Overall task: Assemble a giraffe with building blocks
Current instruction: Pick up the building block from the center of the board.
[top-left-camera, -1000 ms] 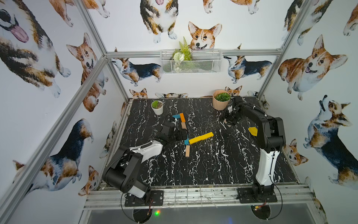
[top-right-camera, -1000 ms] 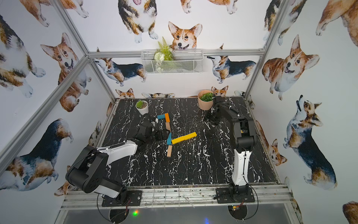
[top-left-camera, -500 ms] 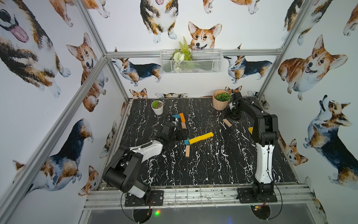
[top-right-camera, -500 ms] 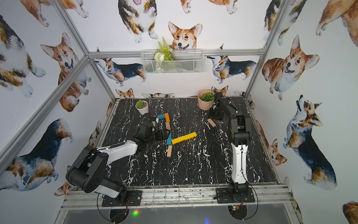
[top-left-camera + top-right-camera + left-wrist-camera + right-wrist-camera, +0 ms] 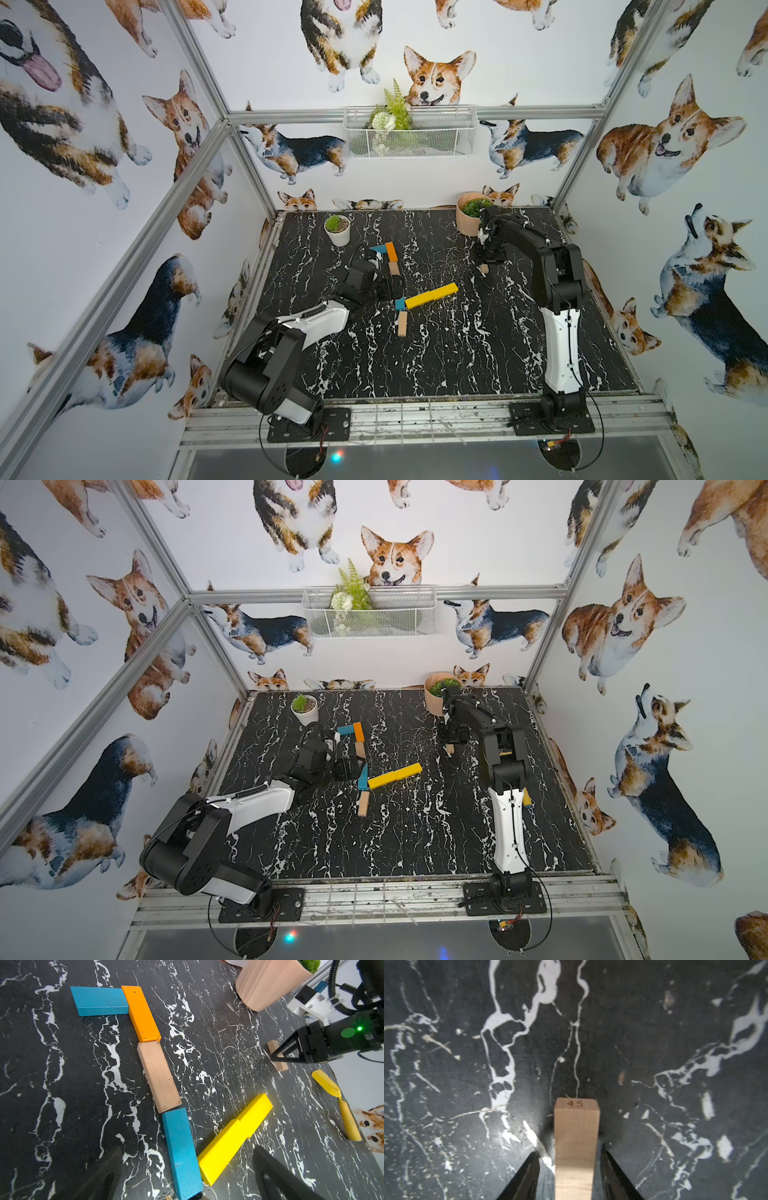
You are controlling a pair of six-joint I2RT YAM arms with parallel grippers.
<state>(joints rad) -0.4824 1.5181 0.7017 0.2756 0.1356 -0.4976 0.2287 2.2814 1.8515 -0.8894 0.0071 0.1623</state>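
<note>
A plain tan wooden block, its end marked 45, lies on the black white-veined marble desk, directly between the fingers of the right pincer. That pincer is released. A sliver of desk shows between one finger and the block's side, and the other finger stands just beside the block.

In both top views the block sits under the pincer, near the peach ribbed plant pot and well apart from the half-built giraffe. The giraffe is a teal head block, an orange block, a tan neck block and a teal lower block. A long yellow bar branches off, and a tan leg block lies below.

The left pincer hangs spread wide and empty over the teal-yellow joint.
</note>
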